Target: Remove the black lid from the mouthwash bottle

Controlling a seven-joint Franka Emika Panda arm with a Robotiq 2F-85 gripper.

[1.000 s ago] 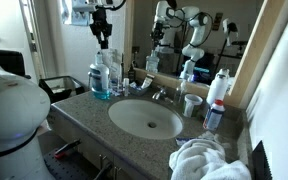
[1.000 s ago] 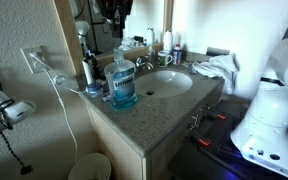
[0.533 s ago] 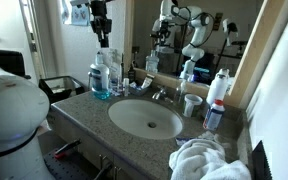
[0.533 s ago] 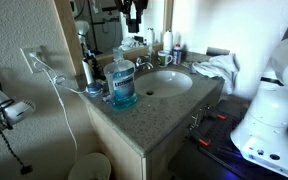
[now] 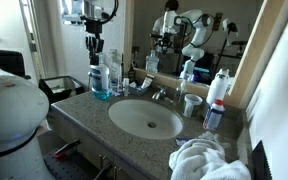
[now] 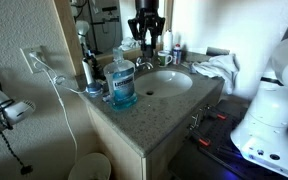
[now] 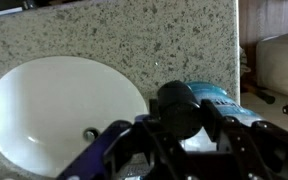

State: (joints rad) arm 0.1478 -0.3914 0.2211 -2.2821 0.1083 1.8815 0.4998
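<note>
Beside mouthwash bottle (image 6: 123, 82), claw (image 7: 180, 122) clenched on black lid (image 7: 177, 108), lid lifted clear of bottle.

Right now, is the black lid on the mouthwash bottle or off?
Off. The black lid is off the mouthwash bottle neck; the hand holds it.

A speckled granite table (image 5: 79, 112) with an oval white sink (image 5: 146, 119) set into it fills the room's corner. Behind it a large mirror (image 5: 209, 25) in a pale wood frame covers the wall. In an exterior view, a textured beige wall (image 6: 24, 25) carries a white power outlet (image 6: 31, 62) with cords plugged in, and a crumpled white towel (image 6: 216, 67) lies on the table's far end.
</note>
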